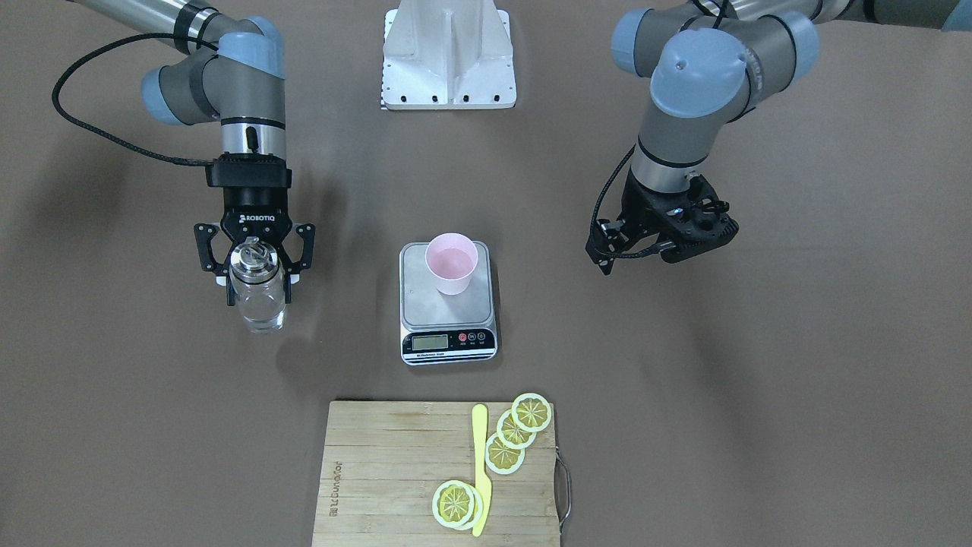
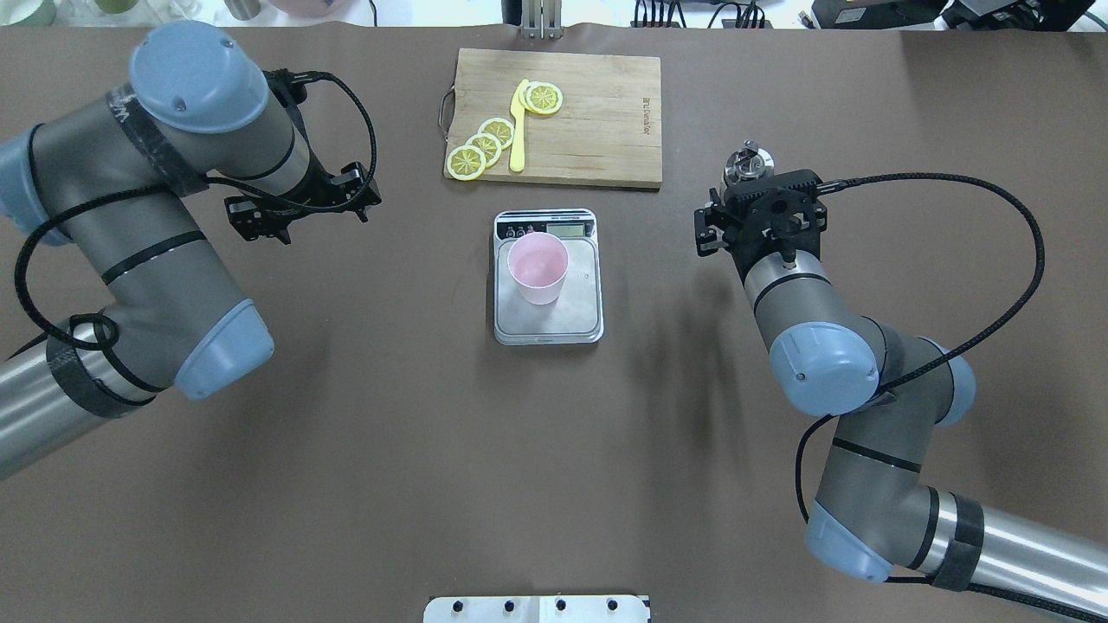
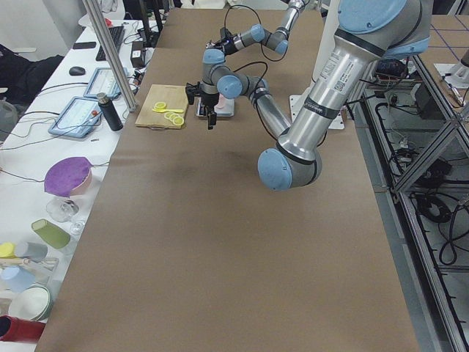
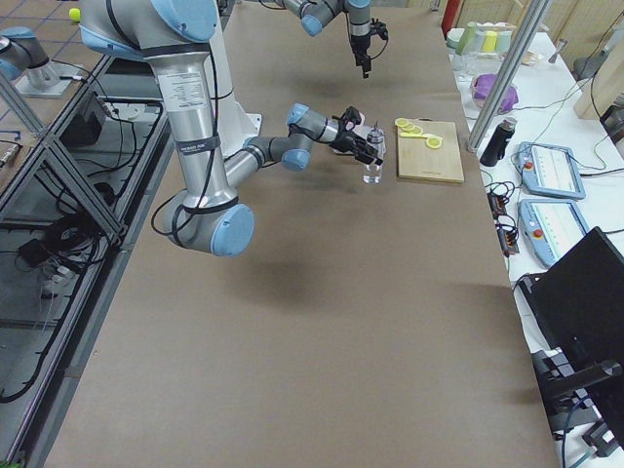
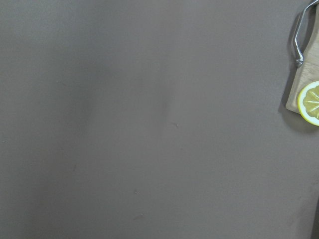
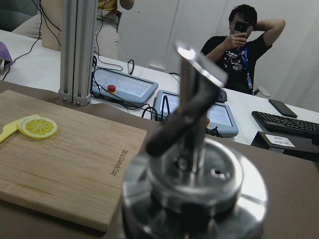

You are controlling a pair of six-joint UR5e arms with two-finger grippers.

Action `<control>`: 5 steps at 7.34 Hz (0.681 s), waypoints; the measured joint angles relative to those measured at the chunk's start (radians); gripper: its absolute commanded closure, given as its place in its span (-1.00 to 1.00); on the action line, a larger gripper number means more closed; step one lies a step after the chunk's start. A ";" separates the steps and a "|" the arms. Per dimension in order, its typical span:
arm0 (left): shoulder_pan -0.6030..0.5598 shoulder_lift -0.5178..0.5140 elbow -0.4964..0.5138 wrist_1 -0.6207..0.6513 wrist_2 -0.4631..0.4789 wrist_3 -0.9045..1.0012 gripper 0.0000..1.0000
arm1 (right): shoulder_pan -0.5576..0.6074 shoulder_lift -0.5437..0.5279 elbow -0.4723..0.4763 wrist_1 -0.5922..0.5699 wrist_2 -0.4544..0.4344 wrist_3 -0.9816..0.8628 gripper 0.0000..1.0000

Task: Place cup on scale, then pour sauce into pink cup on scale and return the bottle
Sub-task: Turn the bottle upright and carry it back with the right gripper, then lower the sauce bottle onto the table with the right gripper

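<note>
Where the left arm reaches over the desk's point(image 2: 389, 433) left side, the left gripper point(image 2: 303, 201) hangs above bare brown surface, its jaws wide open. At centre, the scale point(image 2: 547, 324), a flat brushed-steel platform with a black display strip, carries the cup point(image 2: 538, 268). The cup is tapered pale pink paper with a white rim, upright on the platform's far-left part. On the right, the right gripper point(image 1: 258, 277) is clamped around the bottle point(image 1: 260, 300), which is clear rounded glass under a shiny chrome pourer cap point(image 6: 194, 164). The bottle is upright, well apart from the scale, with colourless sauce point(image 1: 262, 313) inside.
</note>
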 measured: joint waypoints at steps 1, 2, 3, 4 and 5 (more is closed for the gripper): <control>0.000 0.000 0.001 0.000 0.005 0.000 -0.97 | 0.011 0.001 -0.006 0.017 0.036 0.040 1.00; 0.000 0.000 0.002 0.000 0.013 0.000 -0.97 | 0.023 0.001 -0.015 0.024 0.073 0.062 1.00; 0.000 0.000 0.002 0.000 0.018 0.001 -0.97 | 0.030 -0.002 -0.030 0.028 0.094 0.079 1.00; 0.000 0.000 0.003 0.000 0.020 0.000 -0.97 | 0.033 -0.004 -0.044 0.029 0.102 0.090 1.00; 0.000 -0.001 0.003 0.000 0.021 0.000 -0.97 | 0.033 -0.004 -0.053 0.030 0.106 0.095 1.00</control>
